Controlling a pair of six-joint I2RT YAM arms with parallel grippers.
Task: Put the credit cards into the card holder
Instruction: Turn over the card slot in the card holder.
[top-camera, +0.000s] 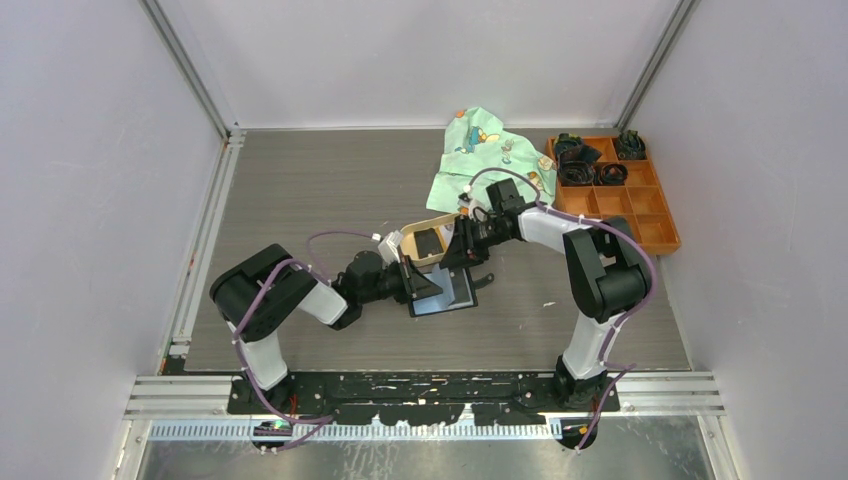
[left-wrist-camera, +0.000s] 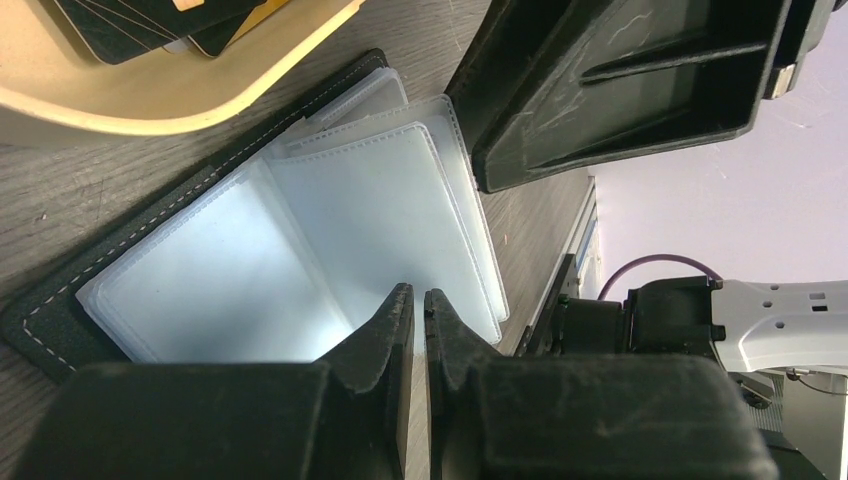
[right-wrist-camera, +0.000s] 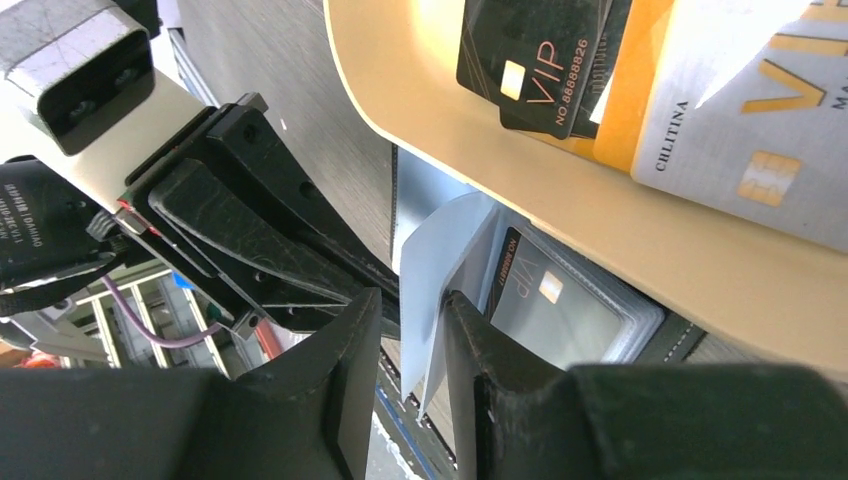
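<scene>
Only from overhead: takes in the whole grey table (top-camera: 300, 200), with a green patterned cloth (top-camera: 480, 150) close behind the work and an orange compartment box (top-camera: 650, 225) at the far right, well apart from it. Out of reach of either wrist view. Shows both arms bent inward to mid-table, meeting over a tan tray (top-camera: 425, 223) and, just on its near side, the card holder (top-camera: 458, 297), lying open and flat on the table.

From the left wrist: brings out what overhead blurs, namely the holder's clear plastic sleeves (left-wrist-camera: 330, 210) fanned over a black stitched cover. Puts the left gripper (left-wrist-camera: 420, 300) low over the sleeves' edge, fingers pressed all but together with only a slit between; cannot tell whether a sleeve is nipped there.

From the right wrist alone: catches the right gripper (right-wrist-camera: 412, 315) with fingers apart and one pale sleeve leaf (right-wrist-camera: 430, 250) standing between them, against one finger, with a gap on the other side. Reveals a grey card (right-wrist-camera: 560, 310) already inside a sleeve, just beside the tray's rim. Makes legible the credit cards (right-wrist-camera: 740, 120) heaped in the tray: a black card (right-wrist-camera: 530, 50) marked VIP, an orange one, a pale grey-white one. Overhead, no more than small patches of colour.
</scene>
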